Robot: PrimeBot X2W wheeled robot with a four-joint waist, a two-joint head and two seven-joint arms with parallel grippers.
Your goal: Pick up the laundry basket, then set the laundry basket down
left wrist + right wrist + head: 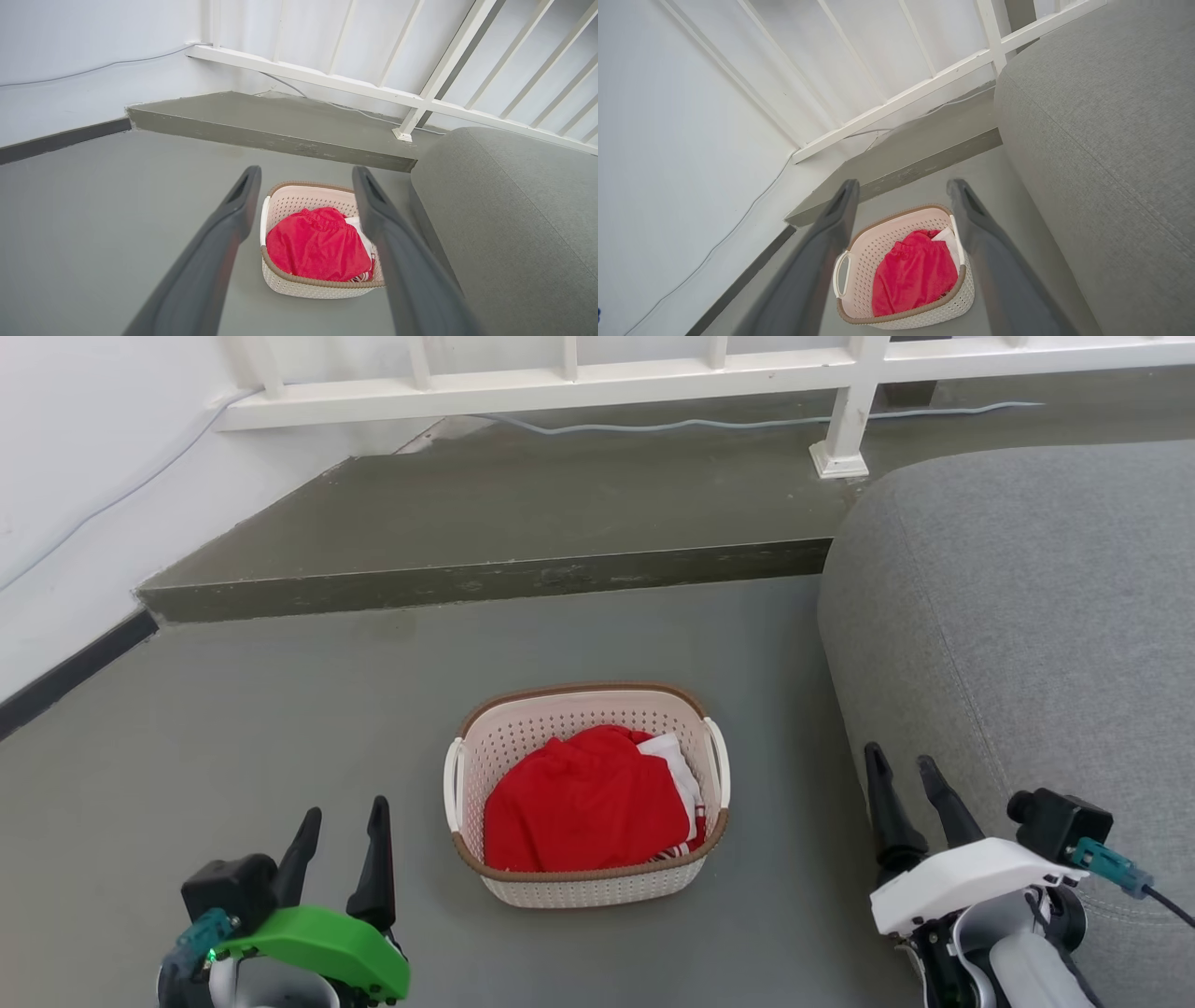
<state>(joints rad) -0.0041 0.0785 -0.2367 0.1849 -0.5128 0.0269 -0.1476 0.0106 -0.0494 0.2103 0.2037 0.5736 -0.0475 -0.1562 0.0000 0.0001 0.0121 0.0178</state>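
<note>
The laundry basket [588, 891] stands upright on the grey floor [233, 728], between the two hands and ahead of them, and is touched by neither. A red garment [583, 803] and a white cloth [674, 756] lie heaped inside it. The left hand [345, 807] is spread and empty, near the basket's left side. The right hand [899, 754] is also spread and empty, beside the grey upholstered sofa [1027, 616]. Risk one: the gap between the basket's right handle [719, 761] and the sofa looks narrow, so the right hand could brush the upholstery or nudge the basket off line on its approach. Risk two: the basket appears light and the floor smooth, so if one hand touches first it is likely to slide or turn. Risk three: the white handles are slim, so a shallow pinch could slip under load. Risk four: an uneven lift would tilt the basket and could tip the loose clothing over the brown rim.
</note>
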